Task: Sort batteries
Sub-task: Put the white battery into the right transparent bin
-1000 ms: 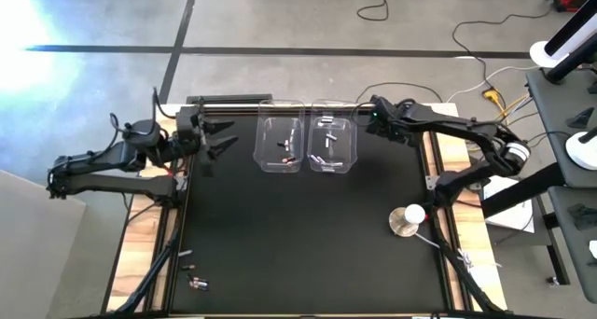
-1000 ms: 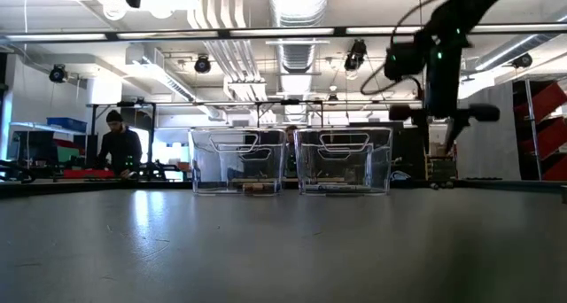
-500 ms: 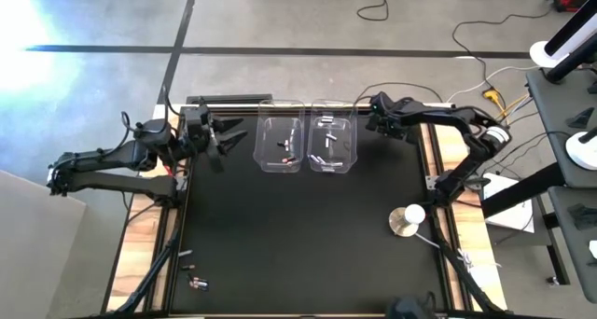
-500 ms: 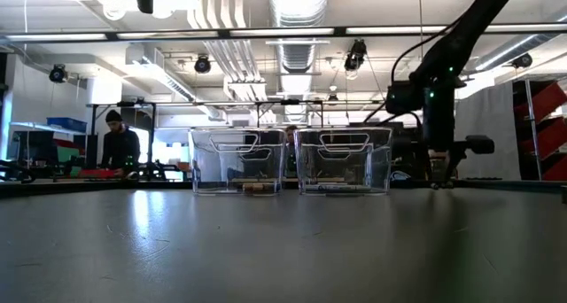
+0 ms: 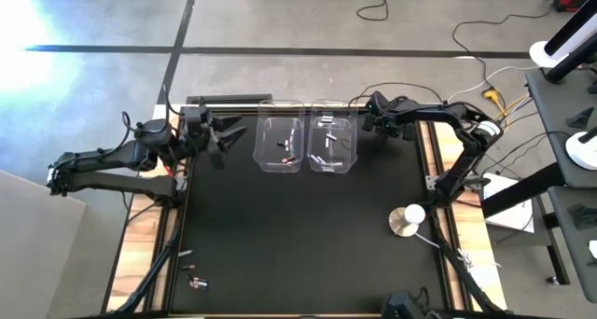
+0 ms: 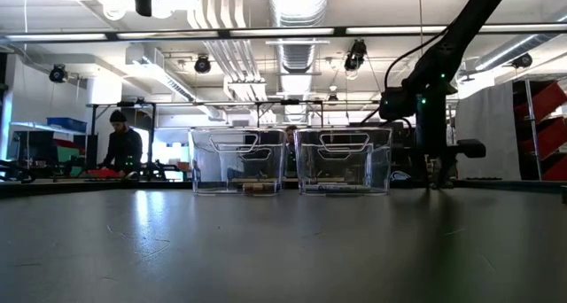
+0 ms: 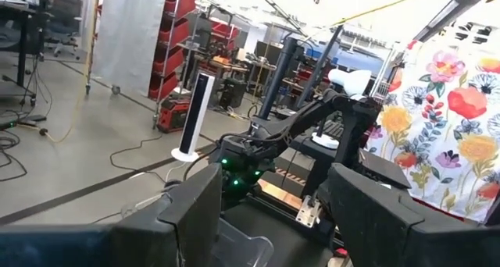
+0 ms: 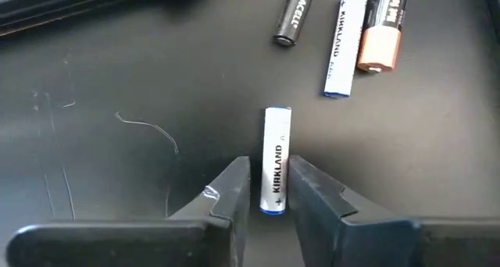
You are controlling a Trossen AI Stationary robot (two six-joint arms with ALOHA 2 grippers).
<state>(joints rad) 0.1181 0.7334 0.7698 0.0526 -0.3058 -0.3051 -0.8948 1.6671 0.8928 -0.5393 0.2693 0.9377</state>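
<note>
Several batteries lie on the black mat near the table's far right corner. In the right wrist view these are a white battery (image 8: 276, 161), another white one (image 8: 341, 44), a black one (image 8: 295, 17) and a dark one with a copper end (image 8: 384, 29). My right gripper (image 8: 269, 190) (image 6: 436, 181) points steeply down, open by a narrow gap. Its fingers stand on either side of the first white battery's near end. Two clear bins (image 5: 282, 144) (image 5: 333, 146) hold a few batteries. My left gripper (image 5: 224, 134) waits open, held level above the far left edge. My right gripper comes at the white battery from above, slanting, with its fingers lying along the battery's length beside its blue-banded end (image 8: 273, 206). The battery lies flat on the mat. Whether the fingers (image 8: 312, 190) touch it, I cannot tell.
A round white-and-metal disc (image 5: 407, 220) sits near the right edge. More small batteries (image 5: 194, 282) lie at the near left corner. The mat's middle (image 5: 298, 235) is bare. Beyond the table, a person (image 6: 118, 148) stands at a bench.
My right gripper has come down from well above the mat to just over it. It has also moved toward the far edge, a little nearer the right bin. The bins and batteries have stayed put.
</note>
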